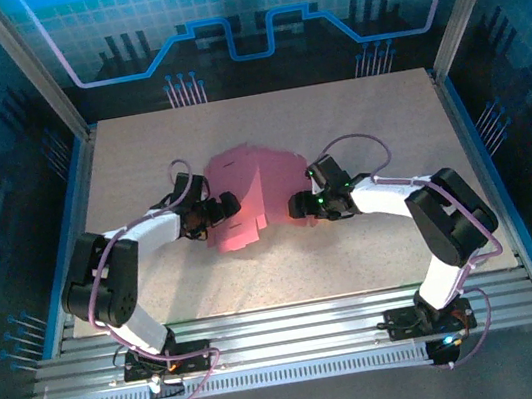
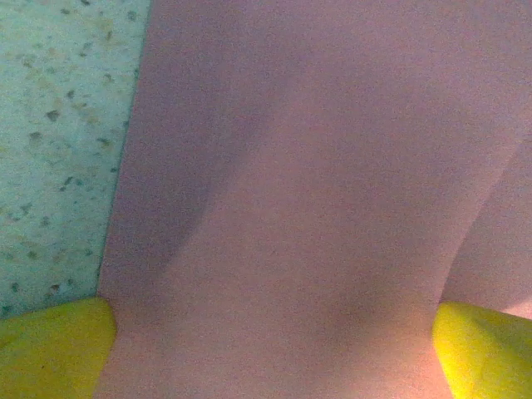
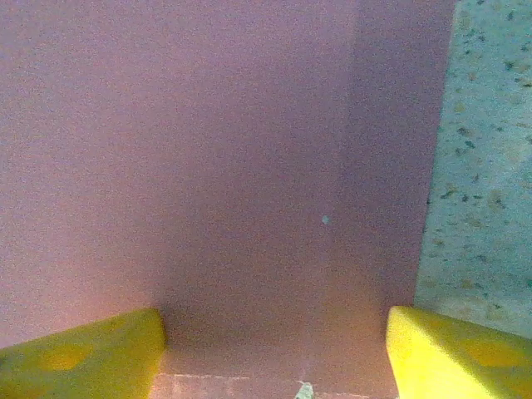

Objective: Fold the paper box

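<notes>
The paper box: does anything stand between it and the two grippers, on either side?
Nothing visible does. The left gripper sits at the left edge of the paper box, the right gripper at its right edge. In both wrist views the pink sheet lies directly between the yellow fingers.

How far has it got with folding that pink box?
Early days. Done: nothing obvious; the paper box lies nearly flat on the table, no walls raised. In hand: the left arm and right arm sit at its side edges, jaws wide apart over the pink card. Remaining: folding panels up and tucking flaps.
</notes>
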